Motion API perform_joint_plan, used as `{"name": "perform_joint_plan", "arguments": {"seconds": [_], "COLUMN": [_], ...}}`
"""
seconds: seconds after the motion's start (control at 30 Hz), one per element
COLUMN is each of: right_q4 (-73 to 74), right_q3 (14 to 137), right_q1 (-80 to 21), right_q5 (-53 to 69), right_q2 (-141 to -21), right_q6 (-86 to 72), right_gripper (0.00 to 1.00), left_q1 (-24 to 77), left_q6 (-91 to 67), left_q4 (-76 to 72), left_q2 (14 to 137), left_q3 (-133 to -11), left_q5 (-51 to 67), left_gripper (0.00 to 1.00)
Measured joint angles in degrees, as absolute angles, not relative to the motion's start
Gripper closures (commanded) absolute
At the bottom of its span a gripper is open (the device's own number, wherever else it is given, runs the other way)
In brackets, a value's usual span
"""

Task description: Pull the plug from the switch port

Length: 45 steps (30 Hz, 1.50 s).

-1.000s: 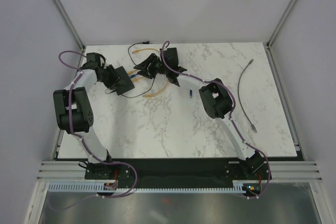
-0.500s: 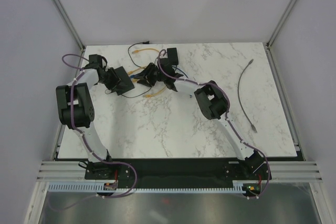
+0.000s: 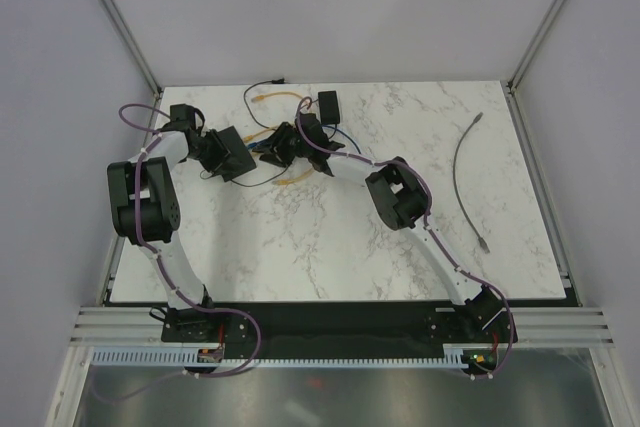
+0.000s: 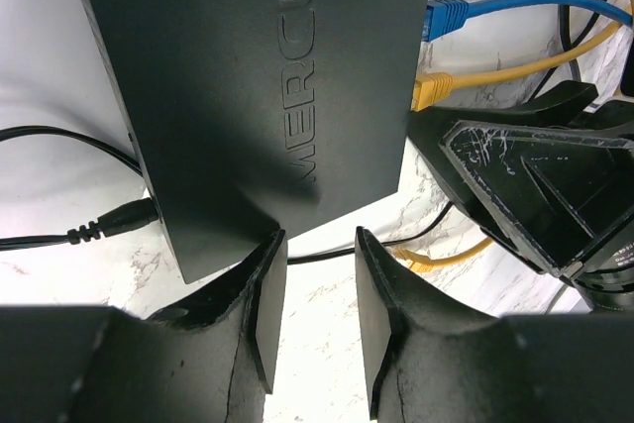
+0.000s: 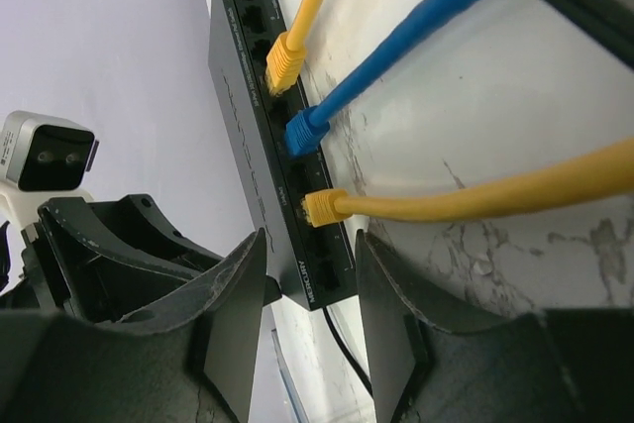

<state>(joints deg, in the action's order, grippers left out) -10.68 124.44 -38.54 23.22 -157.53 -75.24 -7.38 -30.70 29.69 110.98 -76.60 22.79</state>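
Note:
The flat black switch box [image 3: 231, 153] lies at the back left of the table. Its top fills the left wrist view [image 4: 248, 76]. Its port edge [image 5: 287, 195] holds three plugs: a yellow one [image 5: 284, 61], a blue one [image 5: 305, 133] and a second yellow one [image 5: 324, 207]. My left gripper [image 4: 317, 319] is open and empty at the box's near corner [image 3: 205, 147]. My right gripper [image 5: 307, 314] is open and empty, facing the port edge just short of the lowest yellow plug, and it also shows from above [image 3: 275, 145].
A small black adapter block [image 3: 328, 105] with a thin black cord lies behind the right gripper. A power plug [image 4: 109, 225] sits in the box's other edge. A loose grey cable [image 3: 462, 162] lies at the right. Yellow and blue cables [image 3: 290, 179] trail beside the switch.
My right arm has moved down, bringing its gripper to the switch's port edge. The left gripper has stayed at the box.

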Motion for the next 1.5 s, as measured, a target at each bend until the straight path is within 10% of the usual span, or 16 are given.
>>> {"name": "perform_joint_plan", "arguments": {"seconds": [0.6, 1.13, 1.5], "right_q4": [-10.1, -11.5, -17.8], "right_q3": [128.7, 128.7, 126.2], "right_q1": [-39.9, -40.1, -39.9], "right_q5": [20.6, 19.3, 18.8], "right_q2": [-160.4, -161.1, -161.1], "right_q6": [-77.1, -80.4, -82.7], "right_gripper": [0.56, 1.0, 0.71], "left_q1": [-7.4, -7.4, -7.4], "left_q6": [-30.7, -30.8, -30.8], "left_q4": [29.7, 29.6, 29.7], "left_q2": [111.0, 111.0, 111.0], "left_q3": [-76.5, -76.5, -76.9], "left_q5": [22.8, 22.9, 22.9], "left_gripper": [0.59, 0.59, 0.59]}}
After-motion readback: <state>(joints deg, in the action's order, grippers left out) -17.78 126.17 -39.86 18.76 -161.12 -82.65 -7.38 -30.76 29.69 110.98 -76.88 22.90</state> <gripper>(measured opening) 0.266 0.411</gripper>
